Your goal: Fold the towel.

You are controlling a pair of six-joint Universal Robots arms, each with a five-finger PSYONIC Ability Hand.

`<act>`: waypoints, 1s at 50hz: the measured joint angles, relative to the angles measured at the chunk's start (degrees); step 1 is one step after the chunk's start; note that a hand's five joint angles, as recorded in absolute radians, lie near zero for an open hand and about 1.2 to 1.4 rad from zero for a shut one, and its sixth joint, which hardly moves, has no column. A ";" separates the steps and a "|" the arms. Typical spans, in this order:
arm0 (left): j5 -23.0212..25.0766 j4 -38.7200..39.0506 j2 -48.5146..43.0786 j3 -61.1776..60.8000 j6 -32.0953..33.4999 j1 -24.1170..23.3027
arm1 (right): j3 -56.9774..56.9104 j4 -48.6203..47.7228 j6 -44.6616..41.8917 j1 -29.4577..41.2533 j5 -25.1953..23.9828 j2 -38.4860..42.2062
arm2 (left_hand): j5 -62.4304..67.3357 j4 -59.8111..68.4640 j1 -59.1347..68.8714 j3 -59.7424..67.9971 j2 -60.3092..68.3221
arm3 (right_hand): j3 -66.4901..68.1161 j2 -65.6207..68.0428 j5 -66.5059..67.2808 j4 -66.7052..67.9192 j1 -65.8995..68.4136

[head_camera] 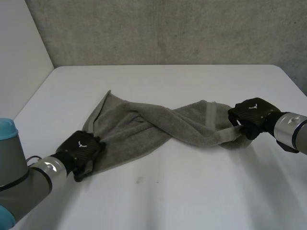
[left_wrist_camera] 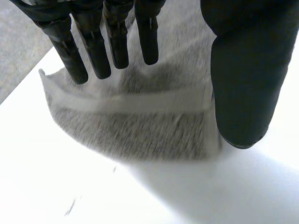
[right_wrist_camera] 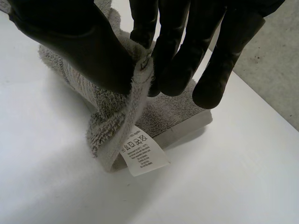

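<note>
A grey towel [head_camera: 158, 127] lies twisted across the white table [head_camera: 192, 191], running from near left to right. My left hand [head_camera: 81, 147] is at the towel's near left corner. In the left wrist view its fingers [left_wrist_camera: 96, 51] are straight and its thumb [left_wrist_camera: 243, 84] stands apart, both just over the towel's banded edge [left_wrist_camera: 140, 105], gripping nothing. My right hand [head_camera: 252, 116] is at the towel's right end. There its thumb [right_wrist_camera: 84, 46] and fingers [right_wrist_camera: 173, 70] pinch the towel's edge [right_wrist_camera: 140, 70], lifted a little, just above the white care label [right_wrist_camera: 142, 156].
A grey wall [head_camera: 168, 28] stands behind the table's far edge and a pale wall [head_camera: 19, 57] runs along the left. A small dark mark [head_camera: 139, 180] sits on the table in front of the towel.
</note>
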 measured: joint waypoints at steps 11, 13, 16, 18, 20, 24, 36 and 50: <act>0.15 0.42 -0.10 -1.84 3.20 5.31 | 0.32 0.00 -0.04 -0.01 0.00 0.02 | 11.75 11.87 11.89 11.83 11.89 | 0.00 -0.05 0.00 0.00 0.00; 0.33 0.54 -0.23 -1.89 3.12 5.87 | 0.39 -0.02 -0.04 0.00 0.00 0.01 | 13.19 13.36 13.23 13.38 13.28 | 0.00 -0.05 0.00 0.00 0.00; 0.83 0.67 -0.48 -1.93 2.98 6.47 | 0.55 -0.05 -0.06 0.01 0.00 0.01 | 16.33 16.54 16.15 16.49 16.37 | 0.00 0.00 0.00 0.00 0.00; 1.41 0.73 -0.64 -2.01 2.89 6.68 | 0.64 -0.06 -0.07 0.02 0.00 0.01 | 21.27 21.46 21.62 21.37 21.16 | 0.00 -0.05 0.00 0.00 0.00; 1.98 0.78 -0.76 -2.08 2.78 6.79 | 0.73 -0.08 -0.07 0.02 0.00 0.01 | 25.08 25.72 25.36 25.63 25.34 | 0.00 -0.05 0.00 0.00 0.00; 2.89 0.87 -0.79 -2.13 2.48 6.82 | 0.90 -0.09 -0.08 -0.02 0.00 0.00 | 35.83 36.11 35.52 36.00 35.83 | 0.00 -0.05 0.00 0.00 0.00; 2.96 1.05 -0.03 -1.29 1.91 6.27 | 0.47 0.04 0.00 -0.01 0.16 -0.58 | 44.73 46.00 44.02 45.89 45.49 | 0.00 -0.05 0.00 0.00 0.00; 3.28 -3.91 15.12 2.77 -6.47 6.00 | -7.75 8.39 1.38 -2.62 0.98 -9.46 | 44.94 46.22 44.28 46.05 45.68 | 0.00 0.00 0.00 0.00 0.00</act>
